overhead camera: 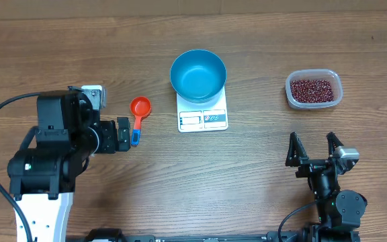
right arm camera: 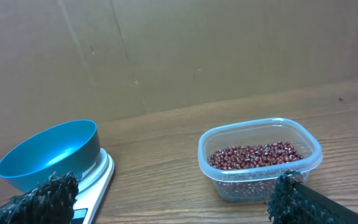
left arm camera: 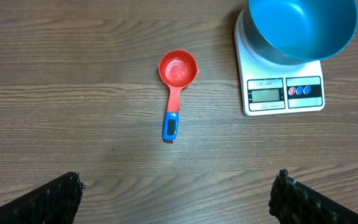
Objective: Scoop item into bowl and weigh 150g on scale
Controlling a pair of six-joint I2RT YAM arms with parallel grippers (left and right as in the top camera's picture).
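The blue bowl (overhead camera: 198,74) stands empty on the white scale (overhead camera: 203,119) at the table's middle back. Dark red-brown beans (overhead camera: 311,89) fill a clear plastic tub (overhead camera: 336,94) to the right. A red scoop with a blue handle (overhead camera: 139,114) lies left of the scale. My left gripper (overhead camera: 124,134) is open just left of the scoop's handle, and the left wrist view shows the scoop (left arm camera: 176,78) ahead of its wide-apart fingers (left arm camera: 64,196). My right gripper (overhead camera: 312,148) is open near the front edge, below the tub, with nothing in it. In the right wrist view the beans (right arm camera: 257,155) and bowl (right arm camera: 48,155) lie ahead.
A cardboard wall (right arm camera: 179,50) backs the wooden table (overhead camera: 261,175). The scale's display (left arm camera: 265,95) faces the front. The left arm's base (overhead camera: 42,195) fills the front left corner.
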